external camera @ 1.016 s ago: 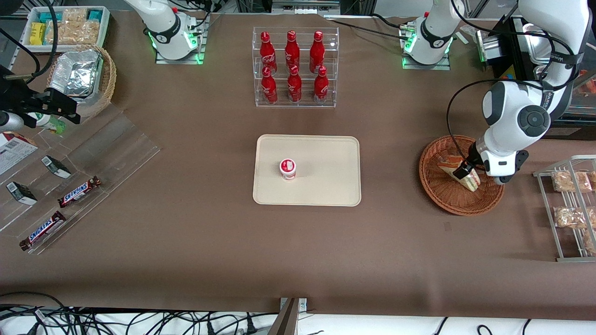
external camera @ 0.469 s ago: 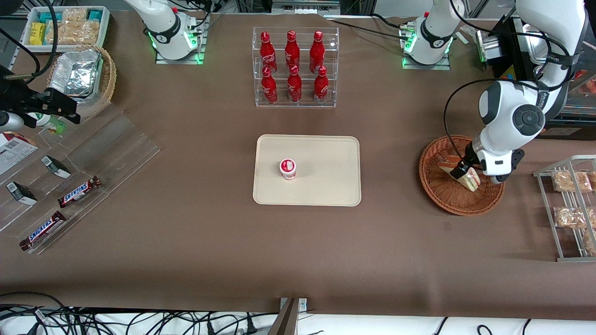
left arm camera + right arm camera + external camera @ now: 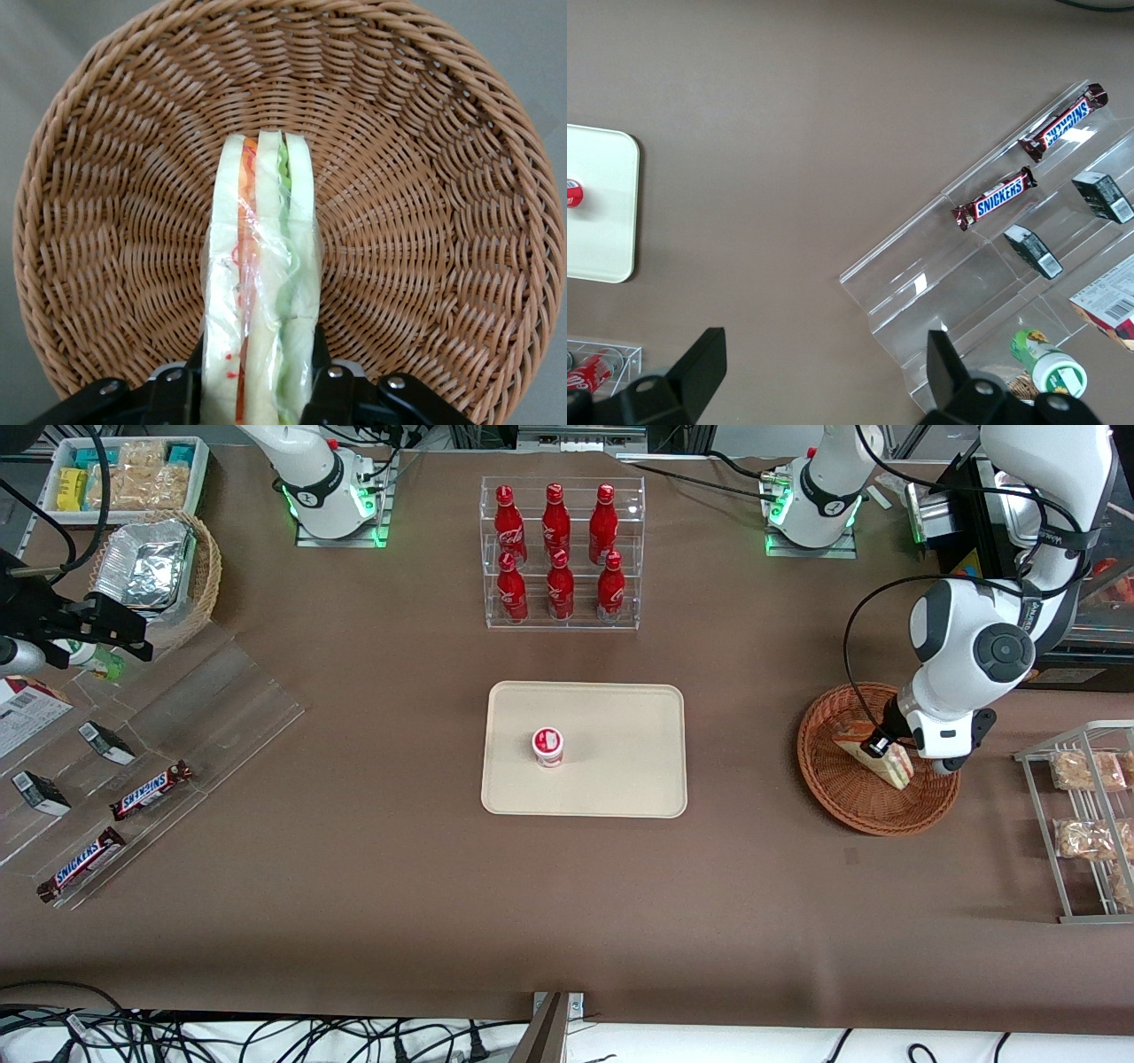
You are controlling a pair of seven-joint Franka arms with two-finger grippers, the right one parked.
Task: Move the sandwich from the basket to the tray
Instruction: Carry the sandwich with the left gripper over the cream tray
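The gripper (image 3: pixel 257 390) is down in the basket (image 3: pixel 846 802) with one finger on each bread face of the sandwich (image 3: pixel 261 283), clamped on it. The wrist view shows the wedge standing on edge between the fingers, filling layers facing the camera. Gripping the flat sides gives the pads broad surfaces to press on; it probably keeps the layers together too. Whether the sandwich rests on the weave or hangs just above it cannot be told.

The basket sits toward the working arm's end of the table. The tray (image 3: pixel 620 779) lies well apart from it, toward the table's middle. A small red-and-white cup (image 3: pixel 547 746) stands on the tray, so the bare stretch nearer the basket looks the safer landing spot. A rack of red bottles (image 3: pixel 559 553) stands farther from the front camera than the tray, off the straight path. The basket's low rim is the only obstacle.
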